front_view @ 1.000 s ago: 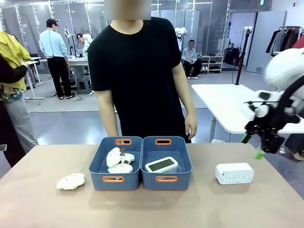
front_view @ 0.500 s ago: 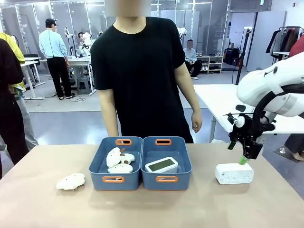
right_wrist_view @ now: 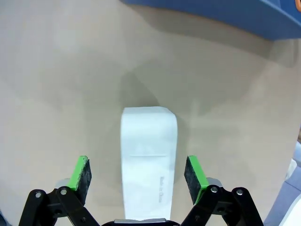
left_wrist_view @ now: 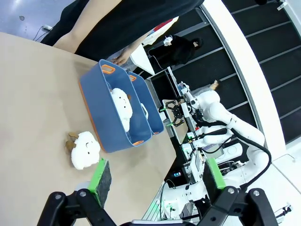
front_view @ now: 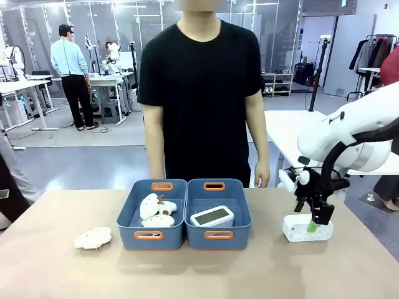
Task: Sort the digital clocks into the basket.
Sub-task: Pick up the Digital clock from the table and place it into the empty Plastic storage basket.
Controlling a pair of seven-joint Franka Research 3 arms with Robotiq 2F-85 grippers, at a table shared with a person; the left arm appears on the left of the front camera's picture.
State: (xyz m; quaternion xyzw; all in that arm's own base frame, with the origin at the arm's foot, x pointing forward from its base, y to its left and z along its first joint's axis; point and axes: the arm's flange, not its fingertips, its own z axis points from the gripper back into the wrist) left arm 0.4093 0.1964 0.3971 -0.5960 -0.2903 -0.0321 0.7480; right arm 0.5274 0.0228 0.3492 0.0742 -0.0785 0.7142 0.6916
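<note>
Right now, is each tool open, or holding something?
Left tool: open, empty.
Right tool: open, straddling the white rounded rectangular plastic clock, not gripping it.

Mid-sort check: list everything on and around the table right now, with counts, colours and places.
White rounded plastic digital clocks: two; one screen-up inside the right bin, one on the table's right side.
Blue rectangular plastic bins with orange-rimmed handle slots: two, side by side mid-table; left bin, right bin.
Cream plush toys: at least two in the left bin, one loose on the table left of the bins.
Tan table: one.
Person in black T-shirt: one, standing behind the bins.
Left pincer: black, green pads, open, empty, over the table near the loose plush.
Right pincer: open, straddling the loose clock.
</note>
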